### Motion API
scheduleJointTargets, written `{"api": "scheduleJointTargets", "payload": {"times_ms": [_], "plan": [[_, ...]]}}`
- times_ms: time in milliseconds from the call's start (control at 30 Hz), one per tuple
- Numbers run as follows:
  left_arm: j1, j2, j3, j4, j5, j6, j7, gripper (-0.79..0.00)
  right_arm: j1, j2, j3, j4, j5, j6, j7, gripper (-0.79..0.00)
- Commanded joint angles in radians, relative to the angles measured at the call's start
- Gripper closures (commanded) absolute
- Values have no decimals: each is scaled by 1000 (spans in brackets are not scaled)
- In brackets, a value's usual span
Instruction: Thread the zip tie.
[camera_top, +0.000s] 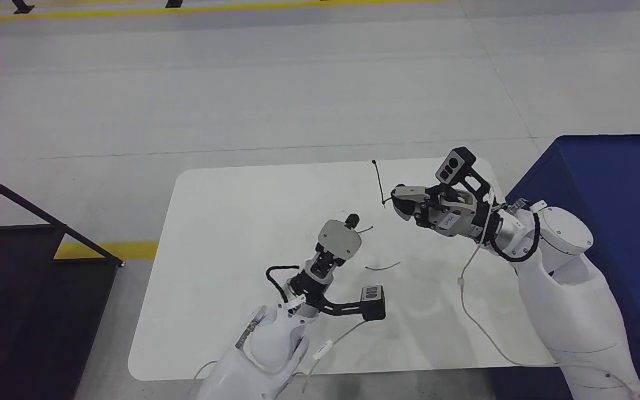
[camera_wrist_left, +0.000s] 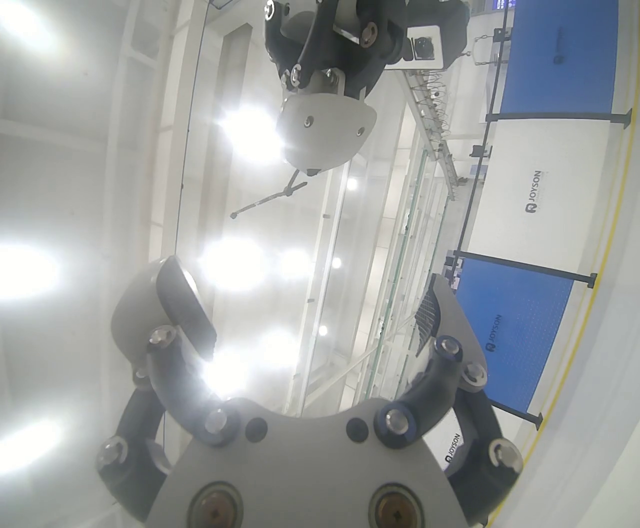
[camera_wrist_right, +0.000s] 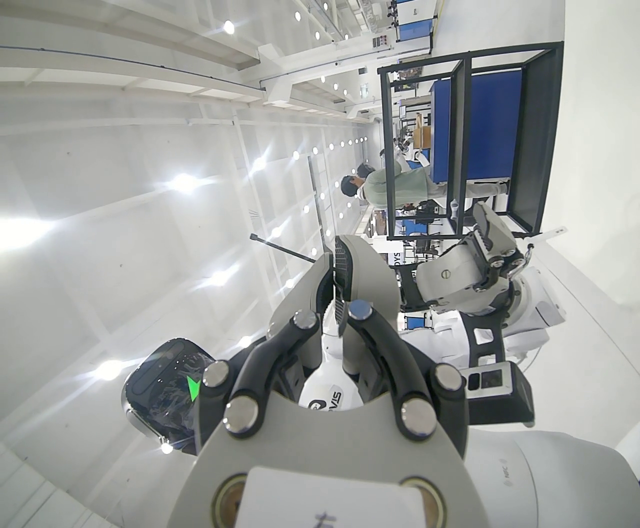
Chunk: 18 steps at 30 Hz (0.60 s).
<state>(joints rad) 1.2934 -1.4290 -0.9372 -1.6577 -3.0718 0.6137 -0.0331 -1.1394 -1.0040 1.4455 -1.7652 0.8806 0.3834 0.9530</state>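
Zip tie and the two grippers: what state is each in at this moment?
Zip tie: pinched near one end, bent sharply just outside the fingertips, not looped, its long part sticking out free above the table.
Right gripper: shut on the zip tie.
Left gripper: open, holding nothing, facing the right gripper.

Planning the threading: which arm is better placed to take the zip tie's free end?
Left, probably: its jaws stand open and empty, facing the thin black plastic zip tie that the right jaws hold pinched.
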Motion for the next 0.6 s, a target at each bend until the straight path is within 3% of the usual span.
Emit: {"api": "scheduleJointTargets", "payload": {"times_ms": [0,67,133,200,500,567], "plan": [[0,0,0,0,0,0,-1,-785,0,0,0,0,0,0,0,0],[-10,-28,-57,54,0,-7,-83,-785,-13,-2,-6,4,24,-3,2,0],[-108,-23,-144,150,6,-24,41,-785,-18,-2,-8,1,25,-6,-3,0],[-136,-21,-170,197,3,8,67,-785,-21,-1,-10,-4,21,-3,-3,0],[-133,-23,-166,200,0,12,65,-785,-22,-1,-9,-10,21,-1,-5,0],[-139,-16,-208,182,184,17,5,-785,-22,-1,-9,-10,21,-1,-5,0]]}}
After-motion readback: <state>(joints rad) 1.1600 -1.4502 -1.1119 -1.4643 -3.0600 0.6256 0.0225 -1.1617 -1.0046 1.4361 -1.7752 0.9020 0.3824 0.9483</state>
